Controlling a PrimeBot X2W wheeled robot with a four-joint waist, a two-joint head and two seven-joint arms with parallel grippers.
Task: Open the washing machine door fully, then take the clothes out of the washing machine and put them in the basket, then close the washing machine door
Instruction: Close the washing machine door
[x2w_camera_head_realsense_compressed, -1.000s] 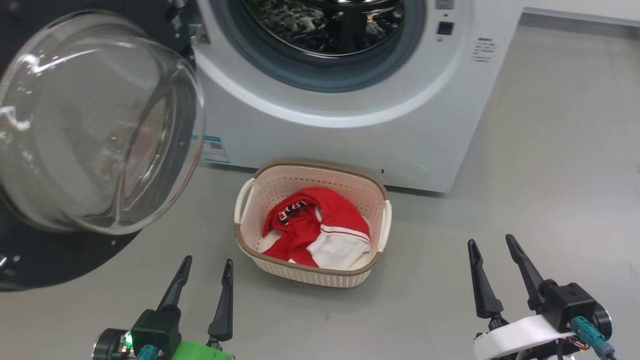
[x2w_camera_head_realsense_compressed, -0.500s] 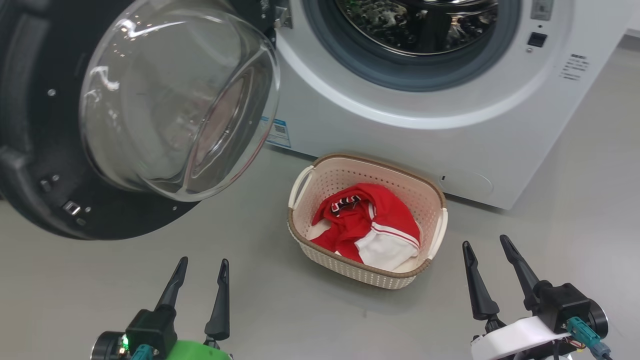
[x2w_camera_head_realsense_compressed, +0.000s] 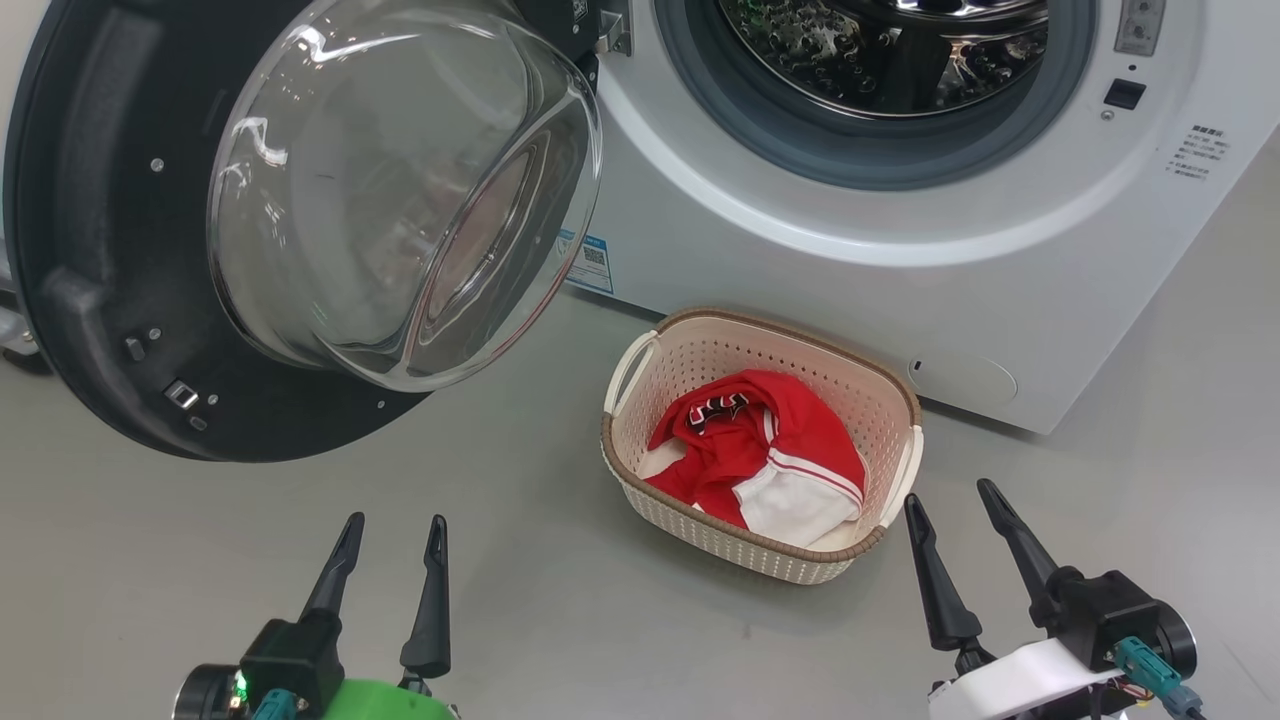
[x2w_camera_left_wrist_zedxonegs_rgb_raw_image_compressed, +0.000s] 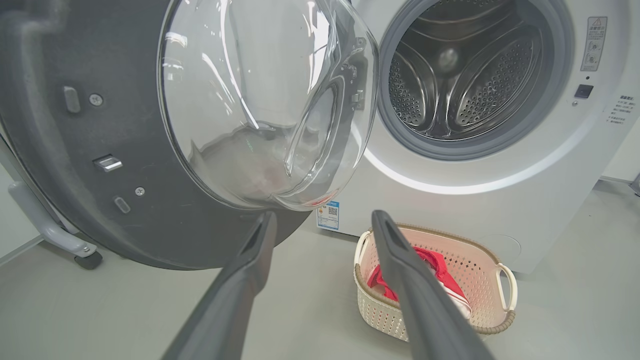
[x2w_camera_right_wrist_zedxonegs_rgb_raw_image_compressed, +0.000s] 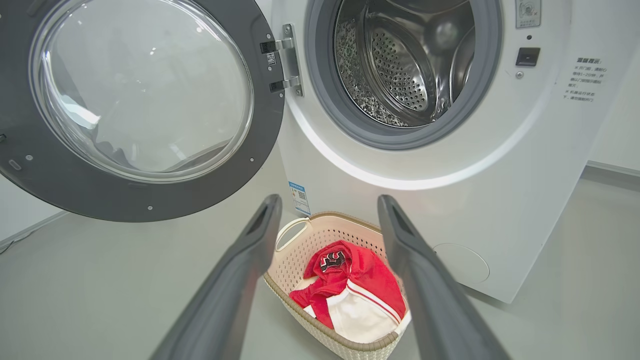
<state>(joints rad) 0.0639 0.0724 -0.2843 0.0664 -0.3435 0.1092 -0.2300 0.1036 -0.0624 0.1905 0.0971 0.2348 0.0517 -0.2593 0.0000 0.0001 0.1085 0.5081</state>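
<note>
The white front-loading washing machine (x2w_camera_head_realsense_compressed: 800, 270) stands on a grey floor (x2w_camera_head_realsense_compressed: 500, 620) ahead of my rig, its steel drum (x2w_camera_head_realsense_compressed: 880, 50) showing inside the grey gasket (x2w_camera_head_realsense_compressed: 700, 120). The washing machine door (x2w_camera_head_realsense_compressed: 90, 250) hangs swung out on its hinge to my left, black rim facing me and the clear glass bowl (x2w_camera_head_realsense_compressed: 400, 190) bulging toward the camera. A small blue label (x2w_camera_head_realsense_compressed: 588, 262) sits low on the machine's front, just beside the bowl's edge in the head view. The basket (x2w_camera_head_realsense_compressed: 700, 530) rests on the floor just in front of the machine, below the drum opening. In it lie the clothes (x2w_camera_head_realsense_compressed: 760, 450), red and white with striped trim, bunched together. My left gripper (x2w_camera_head_realsense_compressed: 396, 520) hovers low at lower left, jaws spread wide and holding nothing. My right gripper (x2w_camera_head_realsense_compressed: 948, 493), at lower right near the basket's right handle, is likewise wide apart and empty.
</note>
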